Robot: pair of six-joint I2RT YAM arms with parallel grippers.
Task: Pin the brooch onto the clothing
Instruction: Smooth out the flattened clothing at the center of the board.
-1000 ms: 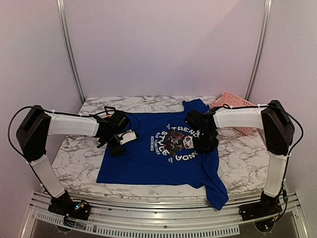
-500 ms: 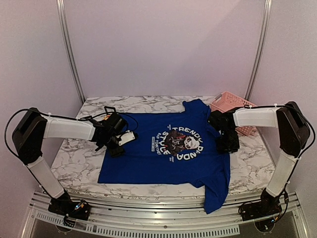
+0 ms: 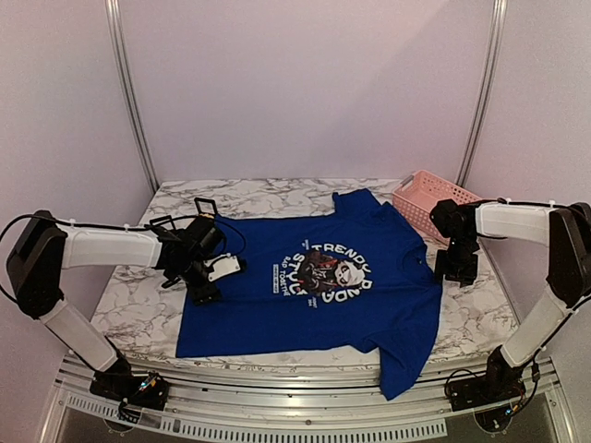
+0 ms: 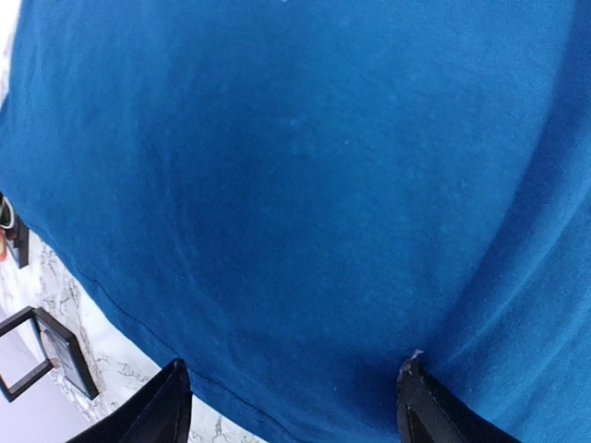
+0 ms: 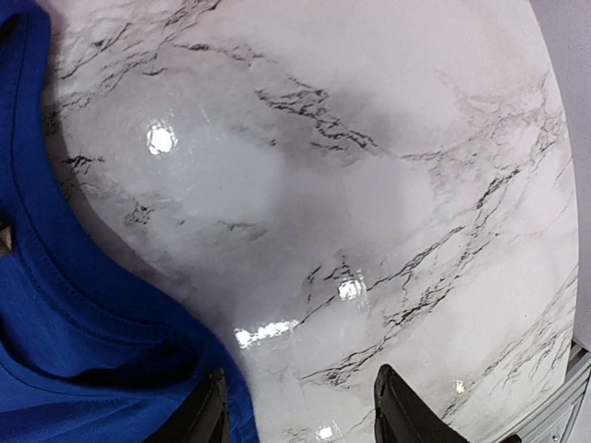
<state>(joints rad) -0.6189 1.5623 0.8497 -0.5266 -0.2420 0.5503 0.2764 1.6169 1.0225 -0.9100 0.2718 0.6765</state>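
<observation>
The royal blue T-shirt [image 3: 314,295] with the panda print lies spread on the marble table, its lower right corner hanging over the front edge. My left gripper [image 3: 205,284] is open over the shirt's left edge; in the left wrist view [image 4: 294,401] its fingers stand wide apart above blue cloth [image 4: 305,185]. My right gripper [image 3: 456,268] is open beside the shirt's collar; in the right wrist view [image 5: 300,411] it hovers over bare marble, with the left finger against the shirt's collar. A small orange-and-white bit [image 4: 7,226] shows at the frame's left edge; I cannot tell whether it is the brooch.
A pink basket [image 3: 430,197] stands at the back right, close behind my right arm. A small black square frame [image 3: 205,205] lies at the back left and shows in the left wrist view [image 4: 46,360]. The table's front edge [image 3: 277,355] is near the shirt's hem.
The right gripper moved right, off the print to the shirt's right edge, and the shirt spread out flatter and wider. The left gripper shifted slightly left and down.
</observation>
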